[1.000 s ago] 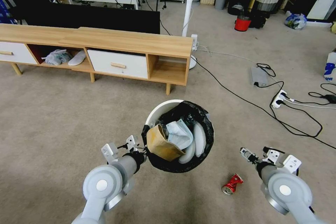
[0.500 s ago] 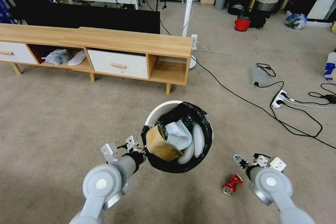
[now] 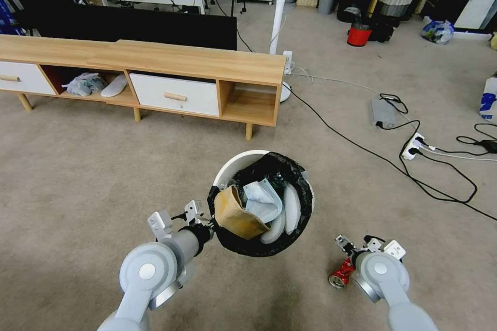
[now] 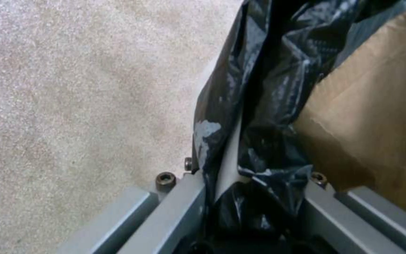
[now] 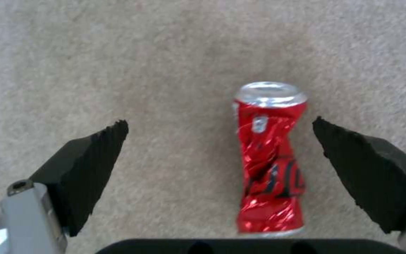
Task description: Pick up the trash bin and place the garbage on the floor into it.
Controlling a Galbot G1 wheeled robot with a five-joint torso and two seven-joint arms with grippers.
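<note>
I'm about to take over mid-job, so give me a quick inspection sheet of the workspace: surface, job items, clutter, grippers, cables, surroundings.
Surface: beige carpet floor, bare around the robot.
Job items: white trash bin with black bag, held up at its rim, holding a brown carton and white tissues; crushed red can lying on the carpet.
Clutter: nothing seen near the can.
Grippers: left gripper clamped on the bin's rim and bag; right gripper open, fingers either side of the can, not touching it.
Cables: black cables and a white power strip on the carpet to the right, apart from the can.
Surroundings: low wooden cabinet ahead; red bucket far back.
</note>
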